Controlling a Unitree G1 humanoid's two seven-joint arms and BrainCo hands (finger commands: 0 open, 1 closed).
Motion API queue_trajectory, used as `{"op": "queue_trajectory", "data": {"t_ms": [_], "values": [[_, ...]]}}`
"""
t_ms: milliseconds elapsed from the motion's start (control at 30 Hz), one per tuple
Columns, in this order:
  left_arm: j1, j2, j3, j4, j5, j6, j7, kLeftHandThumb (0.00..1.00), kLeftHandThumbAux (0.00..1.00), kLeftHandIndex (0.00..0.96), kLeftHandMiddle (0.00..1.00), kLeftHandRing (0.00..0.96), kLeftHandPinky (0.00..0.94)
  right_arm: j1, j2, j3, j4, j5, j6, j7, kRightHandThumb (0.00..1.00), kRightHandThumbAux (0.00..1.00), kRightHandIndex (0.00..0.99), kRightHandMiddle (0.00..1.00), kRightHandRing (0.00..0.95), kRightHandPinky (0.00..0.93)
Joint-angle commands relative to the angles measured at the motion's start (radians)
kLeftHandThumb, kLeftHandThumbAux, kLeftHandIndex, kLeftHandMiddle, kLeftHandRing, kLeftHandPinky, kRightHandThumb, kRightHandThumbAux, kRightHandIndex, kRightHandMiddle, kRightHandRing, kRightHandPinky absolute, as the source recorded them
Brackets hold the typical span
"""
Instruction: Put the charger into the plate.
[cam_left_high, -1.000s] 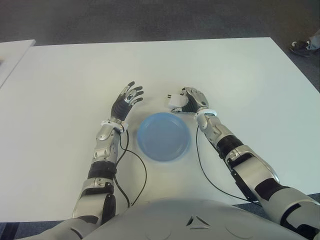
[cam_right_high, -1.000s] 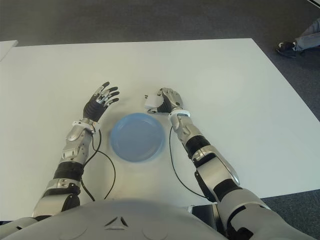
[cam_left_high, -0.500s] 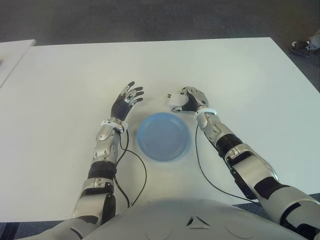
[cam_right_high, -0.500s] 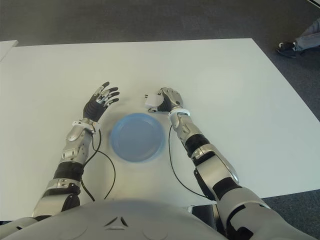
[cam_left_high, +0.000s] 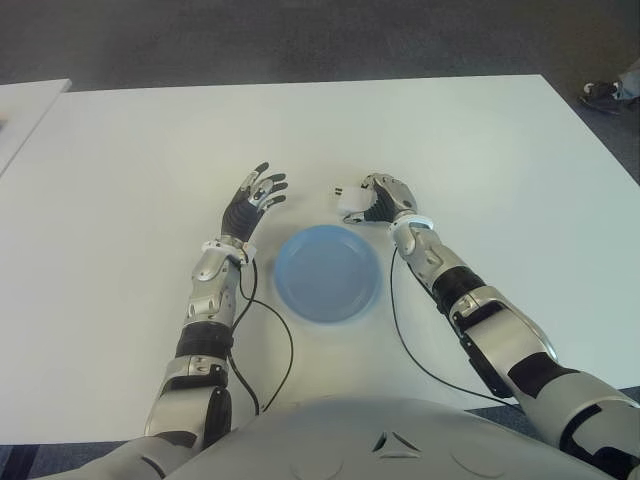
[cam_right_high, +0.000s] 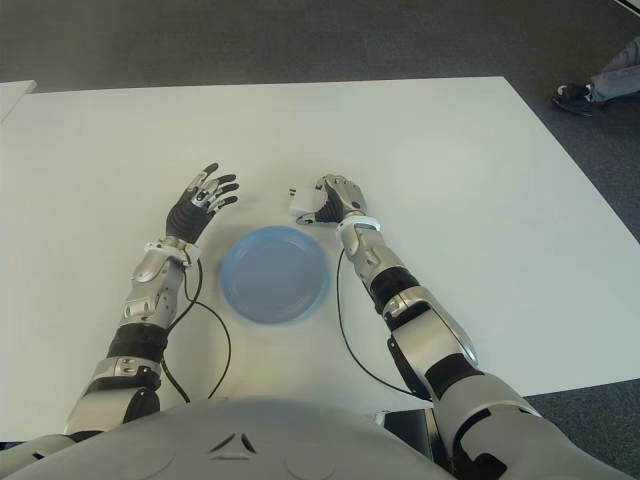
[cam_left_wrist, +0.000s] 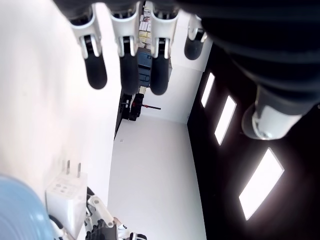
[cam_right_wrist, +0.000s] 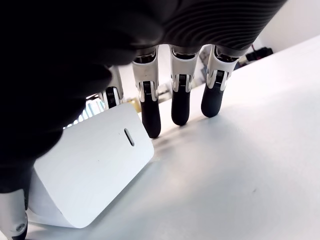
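Observation:
The white charger (cam_left_high: 347, 195) is held in my right hand (cam_left_high: 365, 203), just past the far rim of the blue plate (cam_left_high: 327, 272), slightly right of the plate's middle. In the right wrist view the charger (cam_right_wrist: 90, 165) is pinched between the thumb and the index finger, low over the white table (cam_right_wrist: 240, 165); the other fingers (cam_right_wrist: 180, 107) curl beside it. Its prongs point away from the right hand. My left hand (cam_left_high: 255, 198) shows idle, fingers spread, beside the plate's far left. The left wrist view shows the charger (cam_left_wrist: 65, 195) past the plate's rim (cam_left_wrist: 12, 210).
Black cables (cam_left_high: 285, 350) trail from both wrists over the white table (cam_left_high: 480, 170) on either side of the plate. A second white table (cam_left_high: 25, 105) stands at the far left. A person's shoe (cam_left_high: 600, 95) shows on the floor beyond the far right corner.
My right hand has stayed in place with the charger in it. The plate and the left hand have stayed put.

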Motion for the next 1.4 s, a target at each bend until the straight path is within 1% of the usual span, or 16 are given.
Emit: {"op": "queue_trajectory", "data": {"t_ms": [33, 100, 200, 233, 267, 333, 500, 600, 667, 833, 933, 1067, 1133, 1200, 1400], "values": [[0.009, 0.0, 0.003, 0.017, -0.004, -0.005, -0.012, 0.0, 0.462, 0.073, 0.234, 0.236, 0.238, -0.029, -0.019, -0.035, -0.029, 0.024, 0.073, 0.059, 0.855, 0.678, 0.399, 0.543, 0.845, 0.843], [0.007, 0.002, 0.003, 0.022, -0.002, -0.008, -0.011, 0.0, 0.461, 0.071, 0.232, 0.235, 0.236, -0.024, -0.029, -0.051, -0.079, 0.024, 0.086, 0.059, 0.854, 0.678, 0.398, 0.543, 0.845, 0.841], [0.004, 0.005, 0.002, 0.03, 0.003, -0.01, -0.007, 0.0, 0.459, 0.069, 0.23, 0.232, 0.231, 0.025, -0.055, -0.082, -0.261, 0.023, 0.119, 0.078, 0.854, 0.678, 0.398, 0.543, 0.845, 0.839], [0.003, 0.006, 0.002, 0.032, 0.004, -0.011, -0.006, 0.0, 0.459, 0.069, 0.229, 0.231, 0.23, 0.036, -0.061, -0.088, -0.302, 0.021, 0.13, 0.086, 0.855, 0.678, 0.398, 0.543, 0.845, 0.838], [0.002, 0.007, 0.002, 0.034, 0.008, -0.012, -0.001, 0.0, 0.459, 0.069, 0.229, 0.231, 0.23, 0.06, -0.074, -0.103, -0.387, 0.022, 0.14, 0.1, 0.855, 0.678, 0.398, 0.543, 0.845, 0.839], [-0.001, 0.009, 0.002, 0.038, 0.014, -0.012, 0.007, 0.0, 0.465, 0.073, 0.23, 0.232, 0.232, 0.096, -0.091, -0.122, -0.504, 0.023, 0.152, 0.118, 0.855, 0.678, 0.399, 0.543, 0.846, 0.839], [-0.006, 0.018, -0.003, 0.043, 0.043, -0.002, 0.041, 0.0, 0.486, 0.067, 0.228, 0.23, 0.228, 0.159, -0.113, -0.147, -0.689, 0.012, 0.166, 0.145, 0.856, 0.677, 0.4, 0.545, 0.854, 0.845], [-0.008, 0.022, -0.007, 0.041, 0.062, 0.009, 0.065, 0.0, 0.498, 0.063, 0.222, 0.224, 0.222, 0.182, -0.122, -0.161, -0.771, 0.005, 0.176, 0.165, 0.857, 0.677, 0.401, 0.545, 0.858, 0.848], [-0.01, 0.024, -0.01, 0.041, 0.078, 0.017, 0.083, 0.0, 0.507, 0.06, 0.212, 0.216, 0.216, 0.195, -0.131, -0.172, -0.84, 0.001, 0.187, 0.188, 0.857, 0.676, 0.402, 0.544, 0.861, 0.848], [-0.012, 0.026, -0.013, 0.041, 0.093, 0.024, 0.101, 0.0, 0.518, 0.059, 0.196, 0.201, 0.206, 0.229, -0.138, -0.191, -0.963, -0.019, 0.218, 0.238, 0.858, 0.675, 0.403, 0.541, 0.868, 0.846], [-0.014, 0.026, -0.013, 0.043, 0.097, 0.026, 0.108, 0.0, 0.52, 0.062, 0.19, 0.195, 0.205, 0.271, -0.144, -0.203, -1.105, -0.03, 0.257, 0.301, 0.857, 0.675, 0.403, 0.538, 0.867, 0.844], [-0.015, 0.026, -0.013, 0.042, 0.098, 0.025, 0.111, 0.0, 0.518, 0.063, 0.177, 0.182, 0.193, 0.311, -0.14, -0.2, -1.211, -0.052, 0.291, 0.354, 0.857, 0.675, 0.402, 0.535, 0.865, 0.841], [-0.014, 0.026, -0.013, 0.042, 0.099, 0.023, 0.113, 0.0, 0.515, 0.06, 0.167, 0.171, 0.181, 0.327, -0.142, -0.198, -1.241, -0.06, 0.29, 0.369, 0.857, 0.676, 0.401, 0.534, 0.863, 0.836], [-0.016, 0.026, -0.013, 0.043, 0.099, 0.022, 0.116, 0.0, 0.513, 0.056, 0.155, 0.159, 0.168, 0.342, -0.145, -0.197, -1.254, -0.065, 0.279, 0.375, 0.856, 0.676, 0.401, 0.534, 0.859, 0.832], [-0.02, 0.02, -0.007, 0.048, 0.1, 0.022, 0.131, 0.002, 0.518, 0.037, 0.098, 0.104, 0.114, 0.432, -0.187, -0.208, -1.313, -0.046, 0.195, 0.391, 0.857, 0.675, 0.402, 0.535, 0.856, 0.839]]}}
